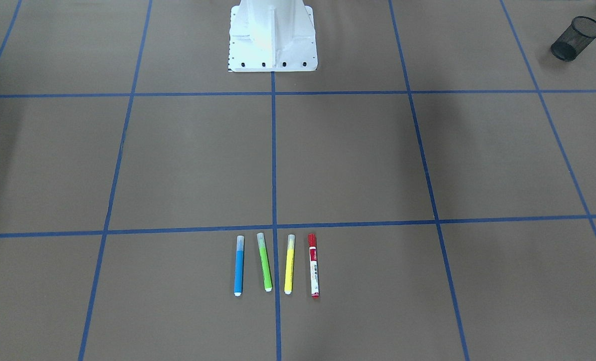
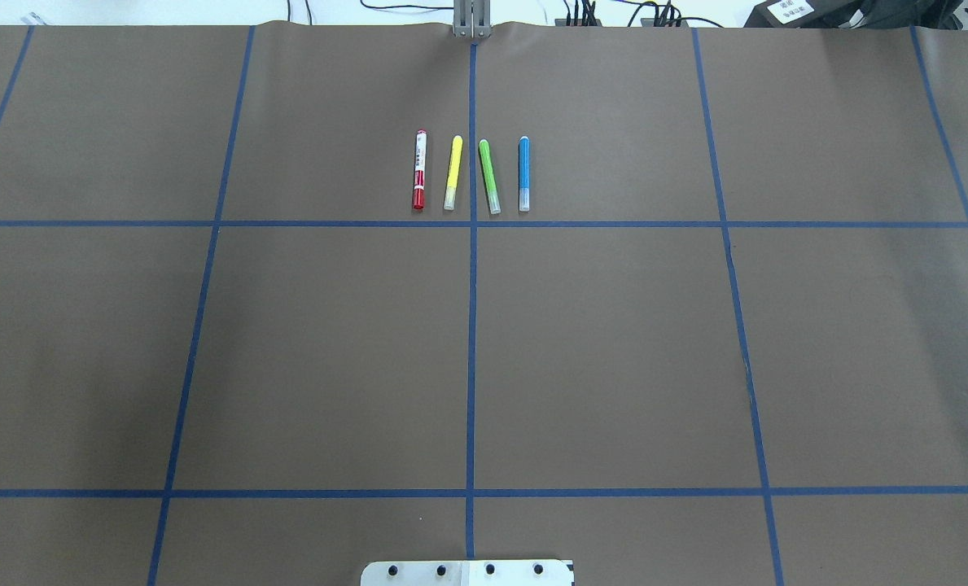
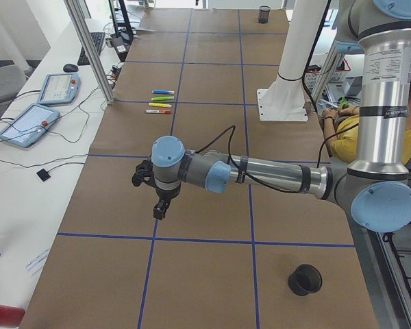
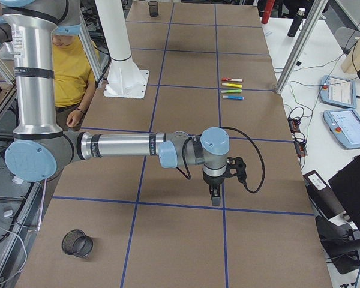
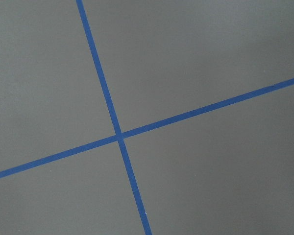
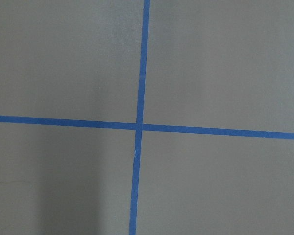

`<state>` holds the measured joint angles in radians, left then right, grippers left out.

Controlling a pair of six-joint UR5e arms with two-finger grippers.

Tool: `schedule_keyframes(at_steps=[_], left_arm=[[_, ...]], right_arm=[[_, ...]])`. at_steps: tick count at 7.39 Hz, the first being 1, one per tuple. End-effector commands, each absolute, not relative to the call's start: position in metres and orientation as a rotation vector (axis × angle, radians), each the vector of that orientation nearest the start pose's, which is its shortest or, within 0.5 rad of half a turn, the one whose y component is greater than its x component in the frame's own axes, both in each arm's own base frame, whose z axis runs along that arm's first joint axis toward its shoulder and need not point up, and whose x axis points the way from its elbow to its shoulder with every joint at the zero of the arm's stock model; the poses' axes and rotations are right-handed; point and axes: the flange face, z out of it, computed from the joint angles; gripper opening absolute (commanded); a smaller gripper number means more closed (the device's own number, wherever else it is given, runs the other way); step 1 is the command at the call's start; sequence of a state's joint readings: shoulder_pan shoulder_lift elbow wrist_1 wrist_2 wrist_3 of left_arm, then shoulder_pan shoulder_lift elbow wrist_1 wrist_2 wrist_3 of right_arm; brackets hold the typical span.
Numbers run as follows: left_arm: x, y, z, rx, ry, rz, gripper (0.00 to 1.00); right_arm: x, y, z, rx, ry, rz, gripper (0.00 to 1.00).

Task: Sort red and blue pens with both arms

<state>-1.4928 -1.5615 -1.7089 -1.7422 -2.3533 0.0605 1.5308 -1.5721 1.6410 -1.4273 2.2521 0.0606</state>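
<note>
Several pens lie in a row on the brown table. The red marker [image 1: 314,265] [image 2: 419,170], white-barrelled with a red cap, is at one end, and the blue highlighter [image 1: 238,265] [image 2: 523,173] is at the other. My left arm [image 3: 260,175] reaches over the table's left end. Its gripper [image 3: 162,209] points down, far from the pens, and I cannot tell whether it is open or shut. My right arm [image 4: 126,146] mirrors it at the other end with its gripper [image 4: 215,198] pointing down, state unclear. Both wrist views show only brown paper and crossed blue tape.
A green highlighter [image 1: 264,261] and a yellow highlighter [image 1: 289,264] lie between the two task pens. Black mesh cups stand at the table's ends [image 3: 305,279] [image 4: 77,242]. The white pedestal [image 1: 272,35] stands mid-table on the robot's side. A person in yellow [image 4: 66,60] sits behind it.
</note>
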Motion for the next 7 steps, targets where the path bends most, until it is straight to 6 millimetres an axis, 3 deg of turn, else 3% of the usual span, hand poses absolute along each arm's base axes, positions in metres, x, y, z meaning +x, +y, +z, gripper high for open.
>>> schedule_keyframes(at_steps=[1, 2, 3, 5, 6, 7], left_arm=[[-0.024, -0.509, 0.568, 0.296, 0.778, 0.254, 1.0], [-0.022, -0.515, 0.567, 0.287, 0.782, 0.242, 1.0], [-0.003, -0.556, 0.536, 0.255, 0.825, 0.193, 1.0], [0.004, -0.559, 0.546, 0.196, 0.9, 0.154, 1.0], [0.006, -0.561, 0.538, 0.218, 0.901, 0.174, 1.0], [0.028, -0.562, 0.522, 0.291, 0.918, 0.244, 1.0]], right_arm=[[0.016, -0.519, 0.602, 0.232, -0.696, -0.139, 1.0], [0.011, -0.523, 0.595, 0.24, -0.701, -0.15, 1.0], [-0.004, -0.525, 0.594, 0.236, -0.7, -0.183, 1.0], [-0.003, -0.515, 0.601, 0.294, -0.709, -0.2, 1.0], [-0.005, -0.516, 0.614, 0.323, -0.716, -0.211, 1.0], [-0.017, -0.519, 0.611, 0.312, -0.754, -0.197, 1.0]])
